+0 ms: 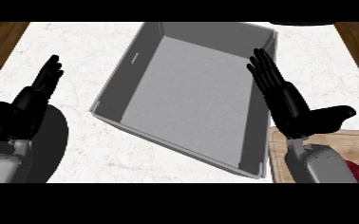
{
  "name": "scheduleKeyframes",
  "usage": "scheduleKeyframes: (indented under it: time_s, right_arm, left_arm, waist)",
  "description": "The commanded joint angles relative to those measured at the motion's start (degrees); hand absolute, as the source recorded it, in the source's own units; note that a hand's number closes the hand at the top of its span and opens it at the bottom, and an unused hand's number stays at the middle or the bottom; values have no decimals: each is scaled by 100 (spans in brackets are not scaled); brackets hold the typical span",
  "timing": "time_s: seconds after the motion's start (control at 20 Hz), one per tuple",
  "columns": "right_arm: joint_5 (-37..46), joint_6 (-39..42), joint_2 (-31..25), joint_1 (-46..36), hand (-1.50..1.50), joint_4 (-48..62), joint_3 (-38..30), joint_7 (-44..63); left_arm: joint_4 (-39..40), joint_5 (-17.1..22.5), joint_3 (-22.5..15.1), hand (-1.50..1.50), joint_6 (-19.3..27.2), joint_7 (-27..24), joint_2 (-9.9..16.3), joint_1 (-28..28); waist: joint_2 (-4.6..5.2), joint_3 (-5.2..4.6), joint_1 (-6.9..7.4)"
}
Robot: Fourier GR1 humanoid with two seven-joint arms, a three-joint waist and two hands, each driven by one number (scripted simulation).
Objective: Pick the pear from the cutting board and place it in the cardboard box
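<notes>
Head view shows part of the pear at the right edge; it lies beside the right forearm on the cutting board [279, 147], whose wooden corner peeks out just below the right hand [286, 99]. That hand is flat, fingers straight and together, thumb out, holding nothing, poised over the right wall of the grey box [112, 83] lying to its left. Left of the box, the left hand [36, 95] rests open, fingers up
</notes>
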Motion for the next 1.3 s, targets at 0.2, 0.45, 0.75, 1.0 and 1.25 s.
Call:
scheduleKeyframes:
  time_s: [0.2, 0.45, 0.75, 1.0, 1.25]
  right_arm:
    - [-2671, 2281, -813, 404, -150, -254, -1857, -545]
    - [-1819, 2138, -1608, 1098, -150, 1595, -2627, -865]
    - [-1693, 4137, -2118, 954, -150, 3244, -3109, -2148]
    - [-291, 4612, -3370, 937, -150, 3057, -2849, -2656]
    - [956, 5203, -4192, 1209, -150, 2853, -2316, -3347]
  left_arm:
    - [151, -382, 83, 0, 433, -63, -105, 568]
    - [-63, -475, -308, 0, 530, 48, -459, 925]
    - [-138, -654, -341, 0, 546, 73, -562, 870]
    - [187, -761, -469, 0, 636, 97, -730, 661]
    - [114, -796, -527, 0, 631, 7, -784, 782]
  waist:
    - [-175, 6, -157]
    - [-120, 11, -62]
    - [-146, -8, 31]
    - [-119, -3, 29]
    - [-137, 0, 43]
